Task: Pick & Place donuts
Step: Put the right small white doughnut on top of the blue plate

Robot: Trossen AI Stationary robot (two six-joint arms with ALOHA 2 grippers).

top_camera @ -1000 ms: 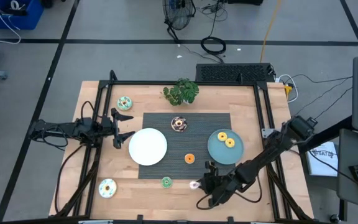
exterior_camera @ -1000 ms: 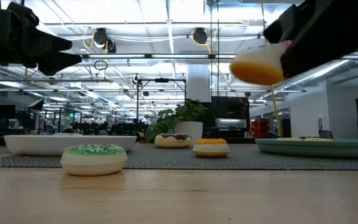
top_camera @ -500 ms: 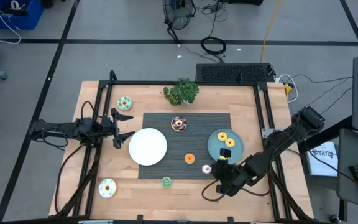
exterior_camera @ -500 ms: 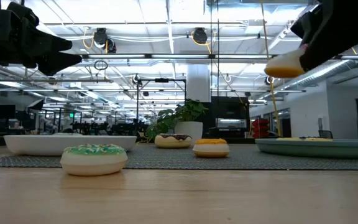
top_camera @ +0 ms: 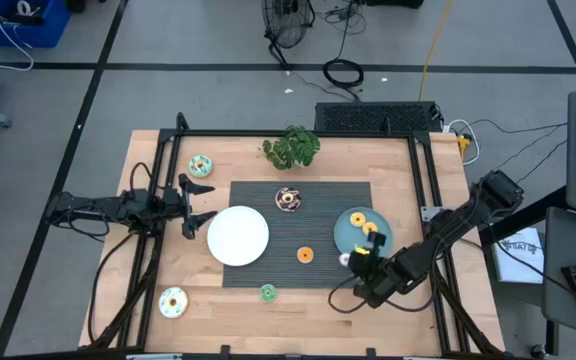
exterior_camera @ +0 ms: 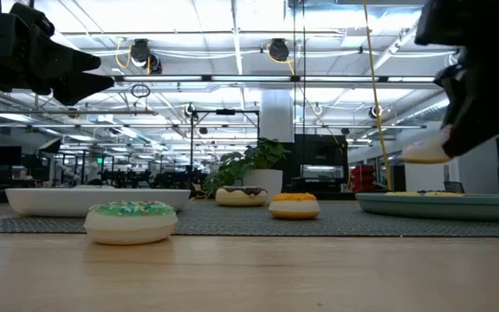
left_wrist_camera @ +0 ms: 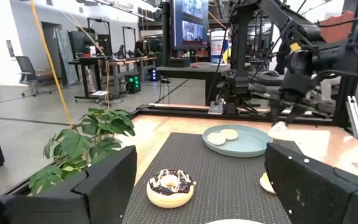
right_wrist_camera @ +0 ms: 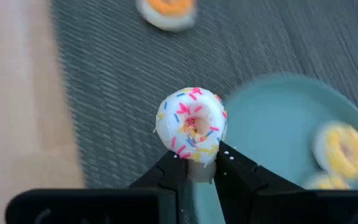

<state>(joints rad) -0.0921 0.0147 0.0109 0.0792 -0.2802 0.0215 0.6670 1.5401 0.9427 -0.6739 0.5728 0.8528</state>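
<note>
Two arms at a wooden surface [top_camera: 158, 270].

Right gripper [right_wrist_camera: 194, 163]: jaws nearly together, clamped on a white-iced donut with coloured sprinkles [right_wrist_camera: 191, 123], carried above the near edge of the teal plate [top_camera: 351, 243], over the dark mat [top_camera: 308, 205].

Left gripper [top_camera: 194, 207]: jaws wide apart, holding nothing, above the surface just beside the white plate [top_camera: 238, 236], at its left.

Teal plate: two yellow donuts [top_camera: 364, 224] lying on it.

Mat: orange donut [top_camera: 305, 254] between the two plates; chocolate donut [top_camera: 288, 198] near the far edge, in front of the leafy plant [top_camera: 291, 147].

Bare surface: green donut [top_camera: 268, 292] just off the mat's near edge; mint donut [top_camera: 200, 165] at the far left; yellow-centred donut [top_camera: 172, 301] at the near left.
</note>
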